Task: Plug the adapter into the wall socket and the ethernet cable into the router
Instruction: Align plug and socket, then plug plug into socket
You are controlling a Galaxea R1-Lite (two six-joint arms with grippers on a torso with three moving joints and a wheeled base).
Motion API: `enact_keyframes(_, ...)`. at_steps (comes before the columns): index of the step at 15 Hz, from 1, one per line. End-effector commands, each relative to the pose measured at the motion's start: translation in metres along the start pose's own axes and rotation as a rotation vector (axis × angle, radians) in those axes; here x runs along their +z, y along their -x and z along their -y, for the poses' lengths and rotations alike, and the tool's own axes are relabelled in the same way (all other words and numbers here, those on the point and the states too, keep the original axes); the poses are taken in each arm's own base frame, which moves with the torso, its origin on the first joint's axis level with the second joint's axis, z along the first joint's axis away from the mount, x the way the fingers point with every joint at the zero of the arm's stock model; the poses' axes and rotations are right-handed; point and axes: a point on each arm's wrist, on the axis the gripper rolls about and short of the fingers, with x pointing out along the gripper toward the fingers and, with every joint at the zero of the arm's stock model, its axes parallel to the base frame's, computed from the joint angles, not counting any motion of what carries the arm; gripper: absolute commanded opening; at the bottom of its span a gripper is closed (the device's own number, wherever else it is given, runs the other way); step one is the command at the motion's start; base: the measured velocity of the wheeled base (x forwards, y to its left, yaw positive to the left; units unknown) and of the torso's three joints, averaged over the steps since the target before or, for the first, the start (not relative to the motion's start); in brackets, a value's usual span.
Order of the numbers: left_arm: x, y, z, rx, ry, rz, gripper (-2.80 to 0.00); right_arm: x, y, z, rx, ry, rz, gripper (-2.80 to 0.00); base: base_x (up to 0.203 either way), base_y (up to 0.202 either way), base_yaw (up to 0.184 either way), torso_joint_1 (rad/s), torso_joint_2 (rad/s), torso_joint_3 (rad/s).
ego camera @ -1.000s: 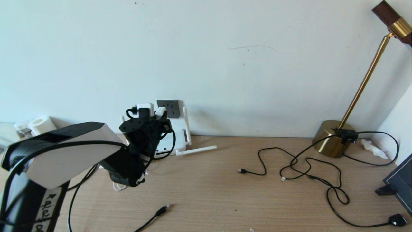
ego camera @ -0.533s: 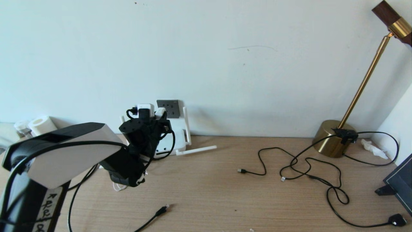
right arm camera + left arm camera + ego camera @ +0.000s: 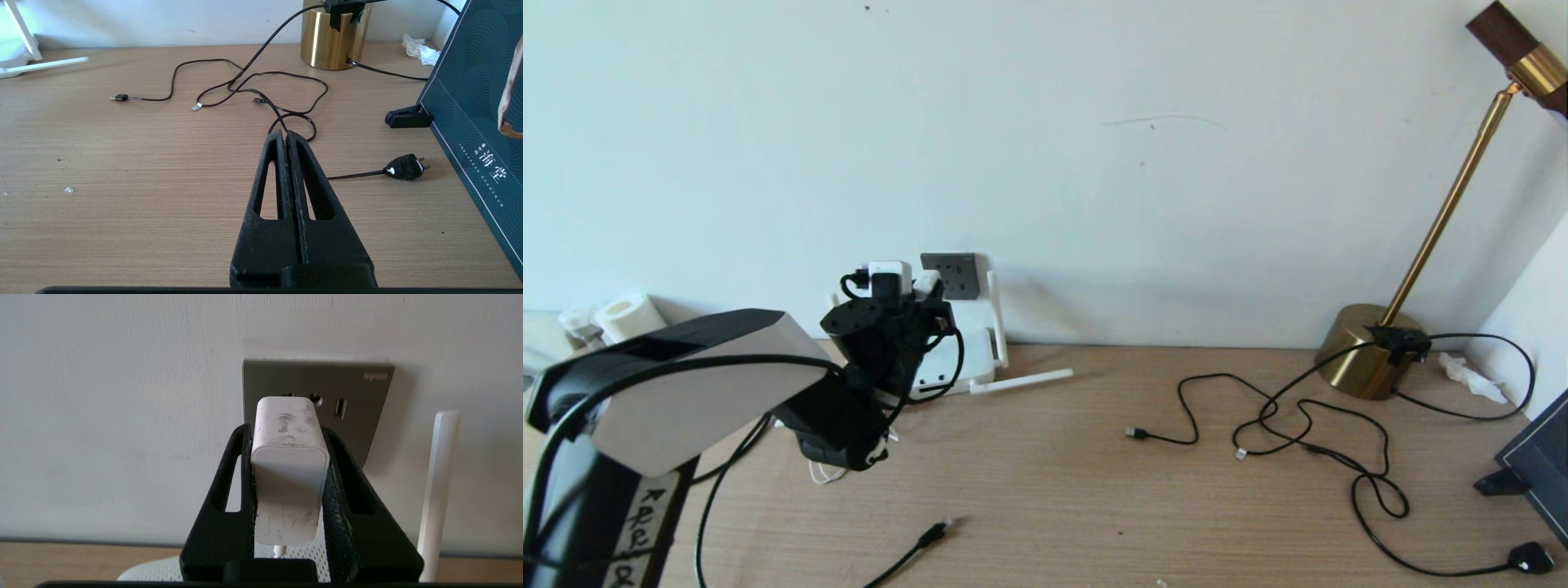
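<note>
A pale wall backs the wooden worktop (image 3: pixel 1094 490). At the wall socket (image 3: pixel 351 396), the left gripper (image 3: pixel 288 457) clamps the adapter (image 3: pixel 288 465) between its fingers — prongs near the holes. The right gripper (image 3: pixel 284 136) hangs pressed closed, empty, well away from the wall socket.

— What is counted by the wall?
— One wall socket (image 3: pixel 318 400), one adapter (image 3: pixel 290 473) between the fingers (image 3: pixel 229 486), one router (image 3: pixel 956 347).
— And elsewhere?
— One brass lamp (image 3: pixel 1364 351), one ethernet cable (image 3: pixel 931 535), one black plug (image 3: pixel 404 167), two paper rolls (image 3: pixel 625 316) are counted.
</note>
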Motion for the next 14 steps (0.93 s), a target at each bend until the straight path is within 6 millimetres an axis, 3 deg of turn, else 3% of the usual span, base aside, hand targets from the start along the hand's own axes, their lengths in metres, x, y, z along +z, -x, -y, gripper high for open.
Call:
enact_keyframes(1, 0.0049, -0.0046, 0.0005, 0.005, 0.007, 0.033, -2.8, 0.0001, -0.0001, 0.0, 0.0, 0.0, -0.001, -2.8, 0.0, 0.0, 0.0, 0.0, 0.0, 0.0)
enact_keyframes(14, 0.0027, -0.0041, 0.0034, -0.002, 0.011, 0.029, -2.8, 0.0001, -0.0001, 0.0, 0.0, 0.0, -0.001, -2.8, 0.0, 0.0, 0.0, 0.0, 0.0, 0.0)
